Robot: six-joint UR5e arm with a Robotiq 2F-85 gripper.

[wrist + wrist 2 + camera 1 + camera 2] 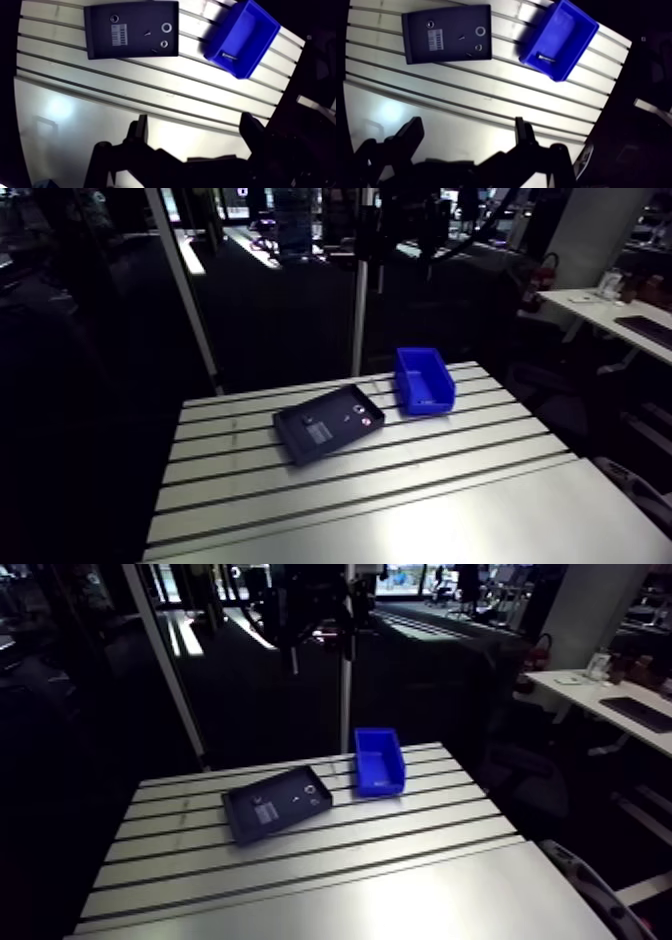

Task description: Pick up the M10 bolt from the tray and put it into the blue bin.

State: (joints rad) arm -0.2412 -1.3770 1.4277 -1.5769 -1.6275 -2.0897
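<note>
1. Tray (416,52): flat, matte black, well ahead of my gripper (466,136). It holds shiny metal rings (480,31) and small bits; I cannot tell which is the bolt.
2. My fingers (411,137) are spread, holding nothing.
3. Bin (563,27): glossy blue plastic, boxy, just right of the tray.

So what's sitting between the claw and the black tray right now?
Nothing: the wrist view shows only bare slotted table between the open claw and the tray.
</note>
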